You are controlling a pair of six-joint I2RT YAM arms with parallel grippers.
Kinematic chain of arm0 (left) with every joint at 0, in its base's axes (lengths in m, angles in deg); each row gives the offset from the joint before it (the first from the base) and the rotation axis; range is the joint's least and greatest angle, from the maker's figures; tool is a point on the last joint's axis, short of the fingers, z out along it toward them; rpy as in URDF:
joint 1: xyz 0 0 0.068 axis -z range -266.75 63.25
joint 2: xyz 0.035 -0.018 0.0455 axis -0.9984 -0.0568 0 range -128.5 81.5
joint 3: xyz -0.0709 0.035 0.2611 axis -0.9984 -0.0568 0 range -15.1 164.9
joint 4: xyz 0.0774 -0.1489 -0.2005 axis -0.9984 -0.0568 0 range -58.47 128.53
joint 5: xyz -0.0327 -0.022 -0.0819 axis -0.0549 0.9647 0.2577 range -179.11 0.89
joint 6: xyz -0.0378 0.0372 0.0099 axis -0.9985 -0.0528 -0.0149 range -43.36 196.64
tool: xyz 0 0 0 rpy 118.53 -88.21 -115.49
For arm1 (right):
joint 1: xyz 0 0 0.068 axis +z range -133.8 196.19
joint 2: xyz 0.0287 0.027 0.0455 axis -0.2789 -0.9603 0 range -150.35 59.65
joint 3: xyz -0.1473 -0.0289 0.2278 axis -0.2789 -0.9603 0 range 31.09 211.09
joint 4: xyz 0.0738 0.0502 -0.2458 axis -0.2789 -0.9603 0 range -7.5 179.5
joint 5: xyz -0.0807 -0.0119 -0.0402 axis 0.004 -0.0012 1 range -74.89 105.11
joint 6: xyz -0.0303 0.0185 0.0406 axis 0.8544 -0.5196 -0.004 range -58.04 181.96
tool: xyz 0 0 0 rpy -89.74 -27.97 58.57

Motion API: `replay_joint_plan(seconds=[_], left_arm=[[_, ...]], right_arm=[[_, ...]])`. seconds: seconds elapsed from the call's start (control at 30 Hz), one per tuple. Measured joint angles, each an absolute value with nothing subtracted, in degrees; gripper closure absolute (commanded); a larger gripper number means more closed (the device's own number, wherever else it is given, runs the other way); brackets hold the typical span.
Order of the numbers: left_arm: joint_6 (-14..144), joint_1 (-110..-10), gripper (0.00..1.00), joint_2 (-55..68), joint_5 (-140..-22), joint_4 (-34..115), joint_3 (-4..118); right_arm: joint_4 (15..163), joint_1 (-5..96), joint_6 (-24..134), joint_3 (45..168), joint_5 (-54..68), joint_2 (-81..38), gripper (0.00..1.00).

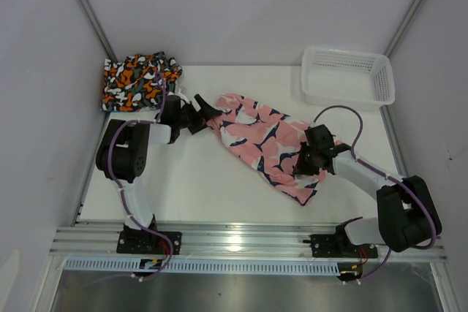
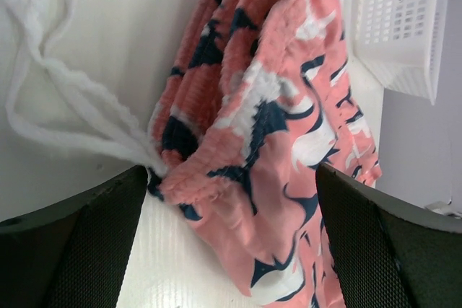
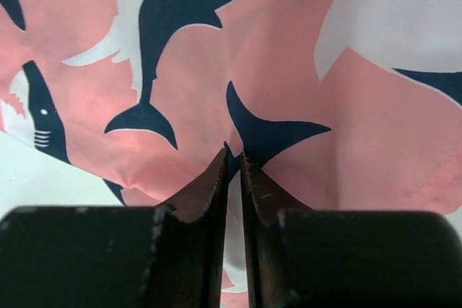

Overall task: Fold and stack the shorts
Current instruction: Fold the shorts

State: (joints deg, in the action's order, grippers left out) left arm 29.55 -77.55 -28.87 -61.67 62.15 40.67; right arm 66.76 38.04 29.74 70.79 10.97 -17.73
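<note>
Cloth fills the view under my right pincer (image 3: 234,155). Its two fingers stand almost together with only a thin slit between them, and their tips are down on the pink shorts (image 1: 256,133). They look to be only resting on the print near the leg end. That end is the nearest part of the garment, and it lies toward my right arm's side of the tabletop (image 1: 205,188).

From there the long axis of the shorts runs on a slant, from near-right up to far-left, so the garment is stretched between my two arms. The waistband (image 2: 188,178) is the far-left end. My left pincer (image 1: 196,117) is spread as wide as it goes and holds nothing. One finger stands on each side of the bunched waistband, and the white drawstring (image 2: 65,99) trails off to the left. I judge the fold turns on this: each arm is already at its own end, so the left has only to close where it is.

Bare tabletop lies open on the near side of the slanted shorts, which gives room to swing an end over.

Farther back, the folded camouflage shorts (image 1: 139,82) sit in the far-left corner, just behind my left arm, and that arm is the closer one for stacking. The basket (image 1: 347,78) stands in the far-right corner, well apart from the cloth.
</note>
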Motion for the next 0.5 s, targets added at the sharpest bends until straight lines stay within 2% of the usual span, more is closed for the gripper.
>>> replay_joint_plan(seconds=[0.13, 0.27, 0.5], left_arm=[[27.39, -77.05, 0.01, -28.84, -63.05, 66.56, 36.89], [25.53, -77.01, 0.01, -28.56, -65.06, 70.87, 34.48], [22.14, -77.01, 0.01, -28.65, -66.57, 78.74, 30.68]], right_arm=[[65.07, 38.70, 30.19, 73.76, 10.27, -17.67, 0.78], [65.03, 42.57, 30.54, 82.07, 10.01, -19.28, 0.77], [74.98, 46.06, 29.54, 92.80, 6.07, -31.22, 0.78]])
